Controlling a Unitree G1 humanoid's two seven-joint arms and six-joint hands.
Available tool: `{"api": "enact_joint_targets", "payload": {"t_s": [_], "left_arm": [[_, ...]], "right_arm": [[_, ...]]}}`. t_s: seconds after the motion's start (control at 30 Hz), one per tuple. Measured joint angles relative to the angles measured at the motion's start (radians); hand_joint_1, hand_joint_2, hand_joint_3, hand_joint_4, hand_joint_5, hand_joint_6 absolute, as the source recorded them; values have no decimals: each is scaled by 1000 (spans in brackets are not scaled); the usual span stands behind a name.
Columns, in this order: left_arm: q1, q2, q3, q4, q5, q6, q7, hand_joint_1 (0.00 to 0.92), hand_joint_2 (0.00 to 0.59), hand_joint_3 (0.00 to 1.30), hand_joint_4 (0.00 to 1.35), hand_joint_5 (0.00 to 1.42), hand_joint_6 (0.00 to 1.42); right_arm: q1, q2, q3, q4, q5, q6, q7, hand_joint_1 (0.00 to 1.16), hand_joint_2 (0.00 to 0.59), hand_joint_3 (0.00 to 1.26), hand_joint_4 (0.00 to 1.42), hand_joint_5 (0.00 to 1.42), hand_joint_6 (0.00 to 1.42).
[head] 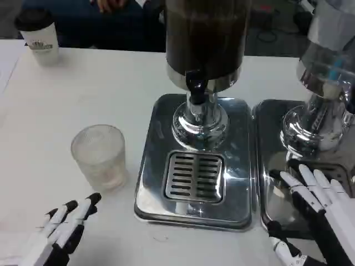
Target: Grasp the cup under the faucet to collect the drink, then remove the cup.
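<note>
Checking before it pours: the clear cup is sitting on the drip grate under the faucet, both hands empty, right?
Not quite. In the head view the clear cup stands on the white table, left of the drip grate. Both hands, left and right, are empty.

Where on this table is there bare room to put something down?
The widest bare patch lies between the paper cup at the far left and the dispenser. The clear cup has free table behind it. Near the left hand and around the right hand on the second tray it is crowded.
</note>
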Motion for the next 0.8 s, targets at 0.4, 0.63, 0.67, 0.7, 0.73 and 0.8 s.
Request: {"api": "enact_joint_targets", "payload": {"t_s": [0.4, 0.63, 0.67, 0.7, 0.73, 0.8], "left_arm": [[-13, 2, -8, 2, 0, 0, -4, 0, 79, 0, 0, 0, 0], [-13, 4, -8, 17, -5, -19, -3, 0, 79, 0, 0, 0, 0], [-12, 3, -6, 24, -13, -39, 9, 0, 79, 0, 0, 0, 0], [-12, 1, -2, 31, -36, -61, 21, 0, 79, 0, 0, 0, 0], [-13, 0, 5, 39, -44, -77, 33, 0, 78, 0, 0, 0, 0], [-16, -1, 19, 60, -60, -106, 43, 0, 75, 0, 0, 0, 0]], "right_arm": [[6, 1, 0, 0, 1, 1, 0, 424, 499, 143, 0, 0, 0], [8, 8, 0, 0, 1, 2, 0, 425, 499, 145, 0, 0, 0], [8, 11, 0, -1, 1, 3, 0, 425, 499, 145, 0, 0, 0], [8, 15, 2, -2, 0, 5, 0, 425, 499, 145, 0, 0, 0], [8, 20, 4, -3, 0, 7, 0, 425, 499, 146, 0, 0, 0], [8, 29, 11, -10, -4, 10, 0, 425, 499, 146, 0, 0, 0]]}}
